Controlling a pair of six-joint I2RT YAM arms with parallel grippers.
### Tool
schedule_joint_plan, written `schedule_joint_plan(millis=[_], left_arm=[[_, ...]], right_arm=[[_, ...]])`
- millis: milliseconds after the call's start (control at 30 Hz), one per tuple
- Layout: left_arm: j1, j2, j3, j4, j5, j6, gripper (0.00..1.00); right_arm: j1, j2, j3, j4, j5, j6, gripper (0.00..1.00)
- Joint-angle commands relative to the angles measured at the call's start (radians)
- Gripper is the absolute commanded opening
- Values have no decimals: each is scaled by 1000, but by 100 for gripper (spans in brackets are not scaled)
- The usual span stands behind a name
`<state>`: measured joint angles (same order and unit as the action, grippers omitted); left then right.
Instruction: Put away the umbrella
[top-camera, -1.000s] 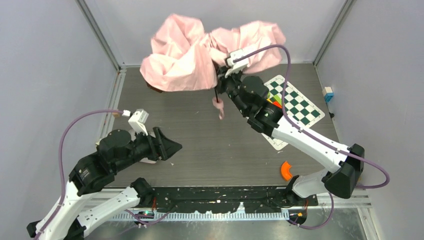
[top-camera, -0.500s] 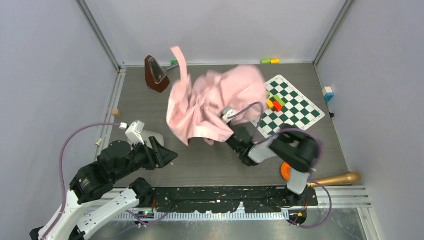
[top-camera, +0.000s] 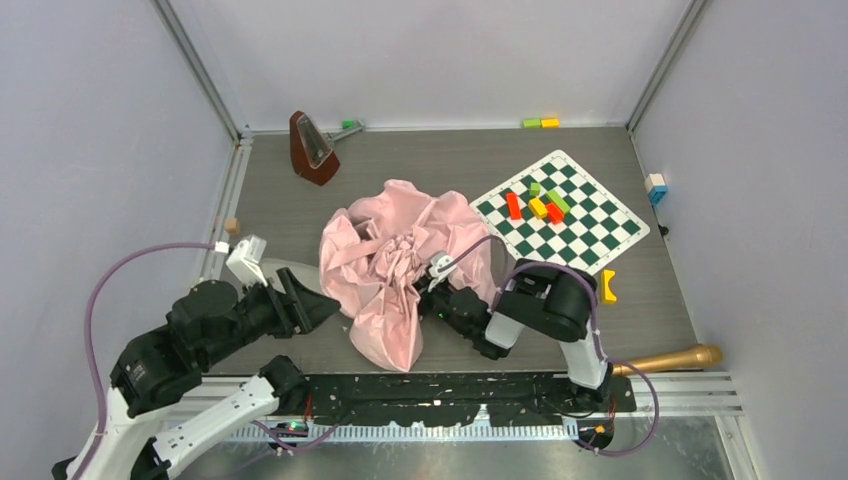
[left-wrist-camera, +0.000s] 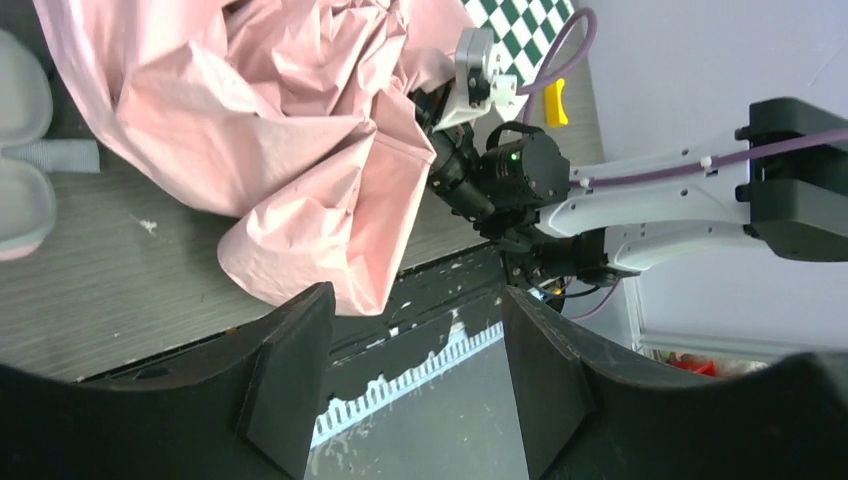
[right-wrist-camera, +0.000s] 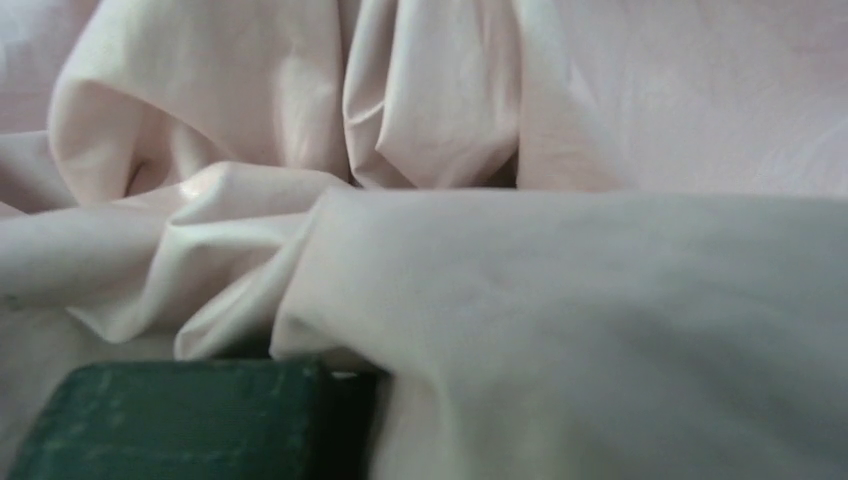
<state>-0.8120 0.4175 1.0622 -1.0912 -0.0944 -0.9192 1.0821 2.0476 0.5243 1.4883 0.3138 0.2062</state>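
Observation:
The umbrella (top-camera: 395, 268) lies collapsed on the table's middle as a crumpled heap of pale pink fabric; its handle and ribs are hidden. My right gripper (top-camera: 432, 293) is pushed into the heap's right side, its jaws buried in the folds and shut on the umbrella. The right wrist view is filled with the fabric (right-wrist-camera: 500, 200), with one dark fingertip (right-wrist-camera: 170, 415) at the bottom left. My left gripper (top-camera: 322, 305) hovers open just left of the heap, holding nothing. In the left wrist view the canopy (left-wrist-camera: 270, 130) lies beyond its fingers (left-wrist-camera: 290, 380).
A metronome (top-camera: 311, 148) stands at the back left. A chessboard (top-camera: 585, 235) with coloured blocks (top-camera: 540, 205) lies at the right, a yellow piece (top-camera: 607, 286) beside it. A wooden pin (top-camera: 665, 359) rests near the front right edge. A pale object (left-wrist-camera: 20, 200) lies left of the umbrella.
The right arm has folded back and swung the umbrella from high at the rear down onto the table's middle, where the canopy has collapsed. The left arm has shifted slightly left and toward the front.

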Motion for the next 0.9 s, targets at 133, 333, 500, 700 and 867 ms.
schedule_joint_plan(millis=[133, 333, 500, 700, 867], left_arm=[[5, 222, 260, -36, -53, 148, 70], [79, 400, 410, -38, 46, 233, 71], [209, 483, 502, -23, 191, 205, 71], [266, 517, 512, 5, 284, 189, 71], [274, 559, 444, 37, 375, 195, 71]], right_arm=[[-22, -513, -14, -218, -14, -52, 5], [-24, -813, 187, -1004, 15, 32, 5], [-25, -808, 519, -1832, 25, 164, 5], [-29, -746, 784, -2419, -69, 280, 5], [-51, -709, 807, -2453, -102, 237, 5]])
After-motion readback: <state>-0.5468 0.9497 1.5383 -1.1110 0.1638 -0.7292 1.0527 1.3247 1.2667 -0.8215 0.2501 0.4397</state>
